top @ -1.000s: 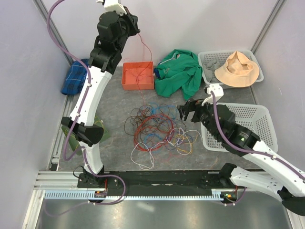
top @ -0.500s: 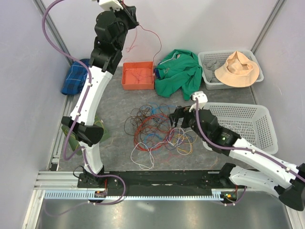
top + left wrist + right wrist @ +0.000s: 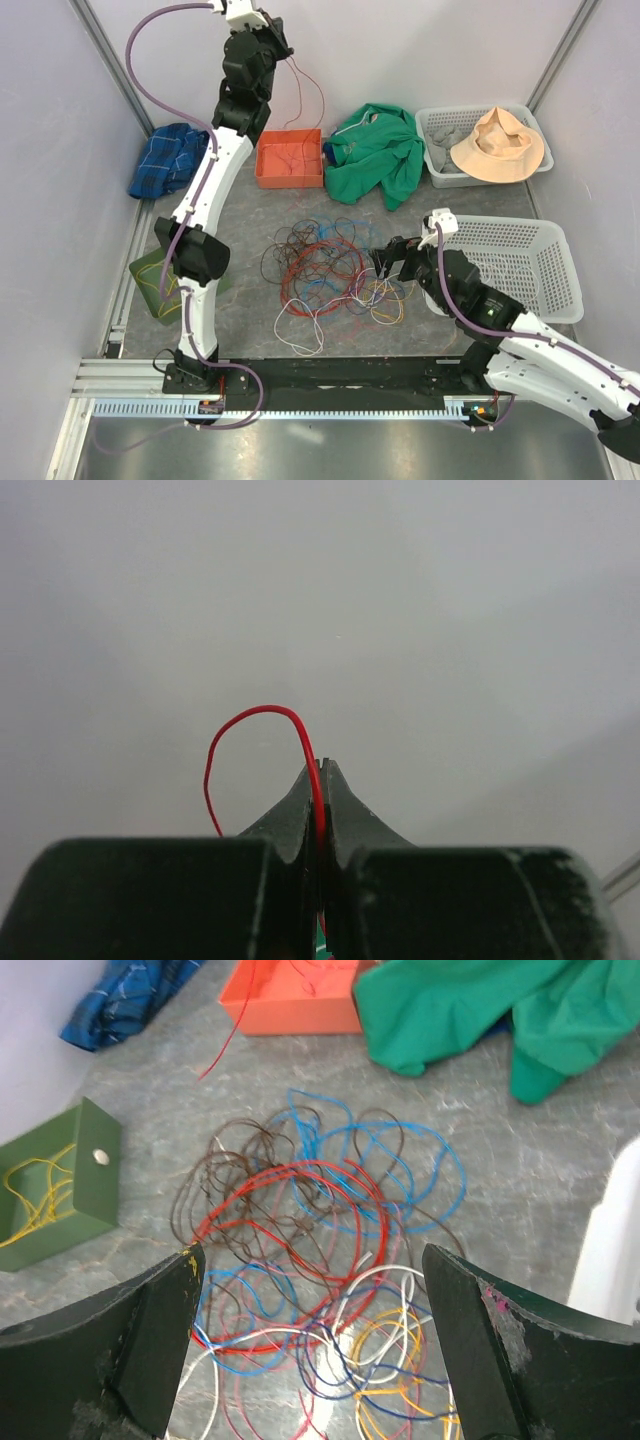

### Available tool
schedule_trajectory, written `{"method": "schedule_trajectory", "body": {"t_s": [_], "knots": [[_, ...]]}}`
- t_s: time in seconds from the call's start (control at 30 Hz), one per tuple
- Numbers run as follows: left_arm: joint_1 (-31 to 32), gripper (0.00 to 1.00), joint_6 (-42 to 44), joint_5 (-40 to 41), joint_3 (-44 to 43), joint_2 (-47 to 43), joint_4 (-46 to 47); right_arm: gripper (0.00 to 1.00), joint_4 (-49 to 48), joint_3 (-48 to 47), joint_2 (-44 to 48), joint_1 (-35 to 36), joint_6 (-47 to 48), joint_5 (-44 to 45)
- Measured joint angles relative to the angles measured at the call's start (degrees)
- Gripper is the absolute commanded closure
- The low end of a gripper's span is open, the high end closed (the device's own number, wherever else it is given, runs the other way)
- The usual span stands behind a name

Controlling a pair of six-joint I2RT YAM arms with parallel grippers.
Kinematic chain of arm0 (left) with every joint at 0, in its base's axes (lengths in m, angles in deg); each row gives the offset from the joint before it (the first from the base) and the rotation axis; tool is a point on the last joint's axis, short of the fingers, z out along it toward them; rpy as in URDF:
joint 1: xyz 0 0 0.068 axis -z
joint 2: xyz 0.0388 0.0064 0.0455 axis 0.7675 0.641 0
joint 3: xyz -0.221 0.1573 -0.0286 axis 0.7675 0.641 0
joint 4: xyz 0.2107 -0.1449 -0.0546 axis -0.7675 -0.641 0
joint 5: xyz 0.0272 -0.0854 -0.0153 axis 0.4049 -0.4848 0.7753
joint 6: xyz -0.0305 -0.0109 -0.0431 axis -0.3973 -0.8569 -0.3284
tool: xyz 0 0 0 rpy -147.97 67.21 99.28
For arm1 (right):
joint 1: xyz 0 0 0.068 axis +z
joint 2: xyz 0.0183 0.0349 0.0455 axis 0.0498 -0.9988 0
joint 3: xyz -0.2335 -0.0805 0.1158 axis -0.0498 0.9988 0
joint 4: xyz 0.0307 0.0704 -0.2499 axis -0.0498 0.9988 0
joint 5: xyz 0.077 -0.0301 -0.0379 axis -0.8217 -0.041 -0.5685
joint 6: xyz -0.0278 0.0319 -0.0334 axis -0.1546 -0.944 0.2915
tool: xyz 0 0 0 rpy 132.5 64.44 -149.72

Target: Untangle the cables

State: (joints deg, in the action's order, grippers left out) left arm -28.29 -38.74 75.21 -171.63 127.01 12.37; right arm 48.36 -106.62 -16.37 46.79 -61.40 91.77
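Note:
A tangle of thin cables [image 3: 330,270] in red, blue, brown, white and yellow lies on the grey table centre; it also shows in the right wrist view [image 3: 330,1250]. My left gripper [image 3: 281,52] is raised high at the back, shut on a thin red cable [image 3: 262,712] that hangs down into the orange tray [image 3: 290,157]. In the left wrist view the jaws pinch the red cable [image 3: 319,810] between them. My right gripper [image 3: 385,265] is open and empty, high above the right edge of the tangle; in its wrist view the fingers [image 3: 150,1330] straddle the white and yellow loops.
A green box [image 3: 150,280] with yellow wire stands at the left. A blue cloth [image 3: 165,160], green garment [image 3: 380,150], a small basket with a hat [image 3: 500,145] and a large white basket [image 3: 520,262] line the back and right.
My left gripper moved toward the back with the red cable, its end now hanging over the orange tray. My right gripper moved down, still high above the tangle's right edge.

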Motion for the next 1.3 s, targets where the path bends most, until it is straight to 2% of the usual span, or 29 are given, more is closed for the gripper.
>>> {"method": "schedule_trajectory", "body": {"t_s": [0.2,0.47,0.77,1.07,1.3], "knots": [[-1.2,0.98,1.8,0.7,0.0,4.0,6.9,0.02,0.1,3.3,1.3,0.0,-0.6,0.4],[-1.5,0.98,5.4,2.4,0.0,9.1,20.5,0.02,-1.5,8.7,1.1,0.0,-2.3,0.2],[-1.9,0.98,8.7,4.9,-1.6,13.2,34.5,0.02,-3.0,9.1,0.3,0.0,-2.0,0.3],[-2.6,0.98,9.3,5.8,-4.8,13.9,41.9,0.02,-3.9,9.4,4.8,0.0,-1.0,1.4],[-3.7,0.98,10.6,5.6,-4.5,14.2,46.8,0.02,-4.1,10.3,4.8,0.0,-0.9,1.7]]}}
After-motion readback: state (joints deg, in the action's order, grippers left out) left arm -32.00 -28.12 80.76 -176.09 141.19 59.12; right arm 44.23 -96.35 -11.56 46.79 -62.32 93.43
